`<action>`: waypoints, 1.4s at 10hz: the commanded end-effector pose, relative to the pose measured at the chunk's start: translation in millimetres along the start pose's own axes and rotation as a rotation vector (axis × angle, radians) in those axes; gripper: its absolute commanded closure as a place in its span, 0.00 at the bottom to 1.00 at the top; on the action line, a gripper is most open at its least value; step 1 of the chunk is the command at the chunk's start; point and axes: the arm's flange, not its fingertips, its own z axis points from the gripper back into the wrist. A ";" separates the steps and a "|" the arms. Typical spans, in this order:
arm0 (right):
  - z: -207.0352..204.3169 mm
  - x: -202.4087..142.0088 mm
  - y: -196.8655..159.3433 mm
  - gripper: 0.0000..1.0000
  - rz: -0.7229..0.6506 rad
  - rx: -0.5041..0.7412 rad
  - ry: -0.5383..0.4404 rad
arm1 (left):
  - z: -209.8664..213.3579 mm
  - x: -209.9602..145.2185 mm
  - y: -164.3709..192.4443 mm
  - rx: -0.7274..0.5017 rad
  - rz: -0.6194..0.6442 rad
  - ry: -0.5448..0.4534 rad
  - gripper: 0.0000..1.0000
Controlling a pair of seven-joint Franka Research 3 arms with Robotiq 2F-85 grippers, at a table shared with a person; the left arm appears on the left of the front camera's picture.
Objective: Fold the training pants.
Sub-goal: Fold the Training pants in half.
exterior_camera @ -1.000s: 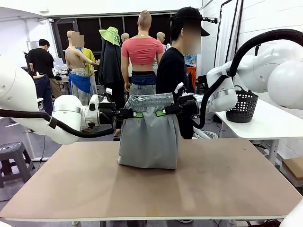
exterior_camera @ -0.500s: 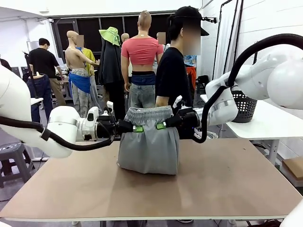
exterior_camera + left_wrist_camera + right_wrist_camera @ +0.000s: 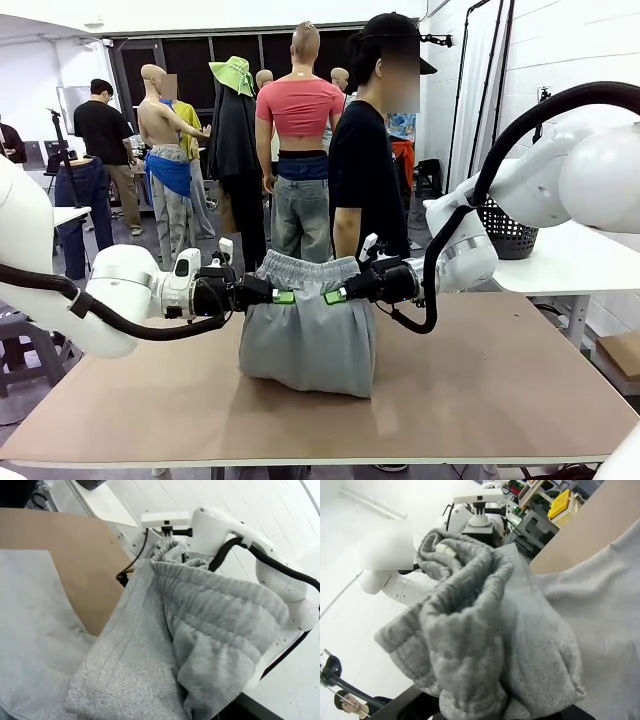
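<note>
Lowered training pants (image 3: 308, 340) now pile on the brown table (image 3: 480, 380), each gripper clamping their waistband.

Reaching in low from the left side, forearm near level, left claw (image 3: 284, 296) clamped tight on one end of the training pants' (image 3: 308, 340) waistband. Coming in from the right, elbow raised high, wrist bent down and inward, right claw (image 3: 336, 295) pinched on the other end. Facing each other across the middle, green pads near one another, both above the worktop (image 3: 480, 380).
</note>
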 end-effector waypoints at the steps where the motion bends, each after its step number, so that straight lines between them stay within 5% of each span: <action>1: 7.2 7.8 -15.2 1.00 -0.039 -0.079 -0.036 | 10.6 28.0 22.5 0.075 0.023 -0.032 1.00; 7: 31.3 36.8 -48.7 1.00 -0.010 -0.253 -0.090 | -8.7 58.9 72.0 0.104 0.036 0.028 1.00; 12: 39.4 64.8 -77.2 1.00 -0.035 -0.264 -0.024 | 3.6 63.3 102.1 0.214 0.106 -0.008 1.00; 14: 30.0 47.8 -71.0 1.00 -0.010 -0.236 -0.058 | -6.1 56.5 96.8 0.155 0.055 -0.002 1.00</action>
